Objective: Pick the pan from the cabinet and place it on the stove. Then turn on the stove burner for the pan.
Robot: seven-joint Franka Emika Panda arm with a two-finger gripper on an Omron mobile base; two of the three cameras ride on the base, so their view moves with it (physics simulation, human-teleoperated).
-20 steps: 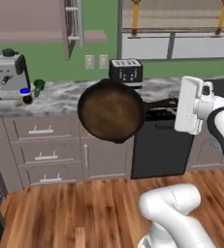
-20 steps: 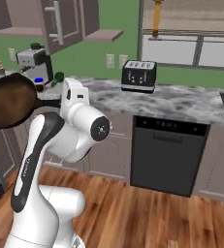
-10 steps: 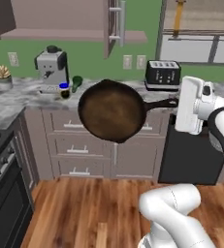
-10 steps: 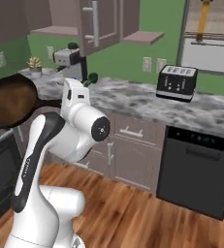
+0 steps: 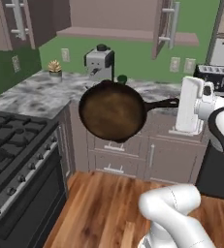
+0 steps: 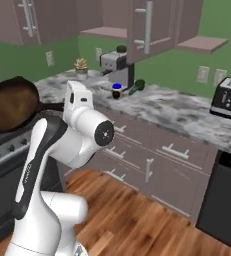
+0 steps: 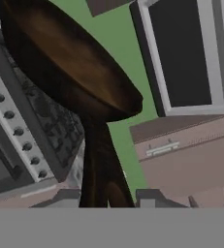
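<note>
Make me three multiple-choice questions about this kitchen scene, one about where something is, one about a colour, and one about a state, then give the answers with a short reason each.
1. Where is the pan?
A. on the stove grates
B. held in the air in front of the counter
C. inside the cabinet

2. What colour is the wall behind the coffee machine?
A. green
B. white
C. blue

3. How does the gripper stand?
A. open, nothing held
B. shut on the pan's handle
C. shut on a stove knob

Answers: 1 B, the pan hangs clear of the stove, which is lower left. 2 A, green shows under the cabinet. 3 B, the long handle runs straight into the hand.
</note>
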